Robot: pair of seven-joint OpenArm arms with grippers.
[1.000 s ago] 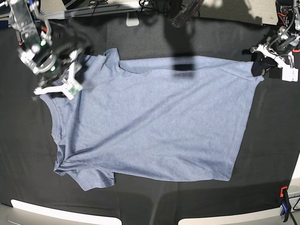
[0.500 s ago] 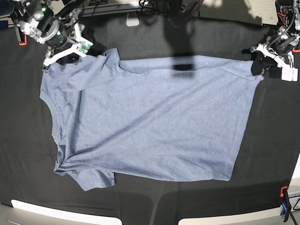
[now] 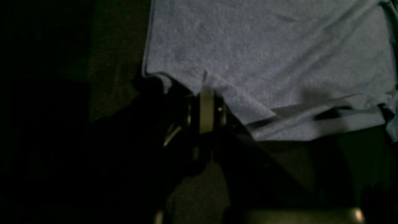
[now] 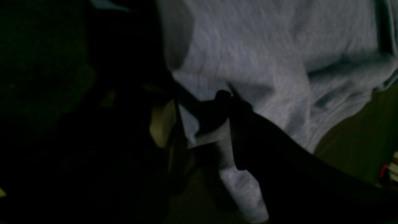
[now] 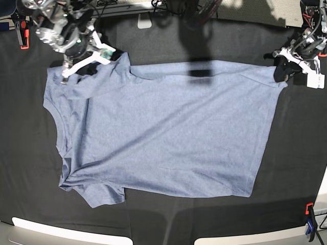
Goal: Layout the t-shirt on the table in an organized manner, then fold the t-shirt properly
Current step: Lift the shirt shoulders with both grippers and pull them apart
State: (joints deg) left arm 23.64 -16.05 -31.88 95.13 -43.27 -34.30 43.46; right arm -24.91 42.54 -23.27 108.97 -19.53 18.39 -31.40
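Two corners of the light heathered blue-grey short-sleeved cotton t-shirt [image 5: 163, 132], spread flat on the wrinkled black cloth table [image 5: 301, 153], are being handled: the hem corner is pinched in the clamped left gripper [image 5: 284, 71], while the sleeve end is straddled by the right gripper [image 5: 84, 58], jaws spread apart.

no readable text, no labels, plain side of t-shirt [image 5: 168, 138] facing up
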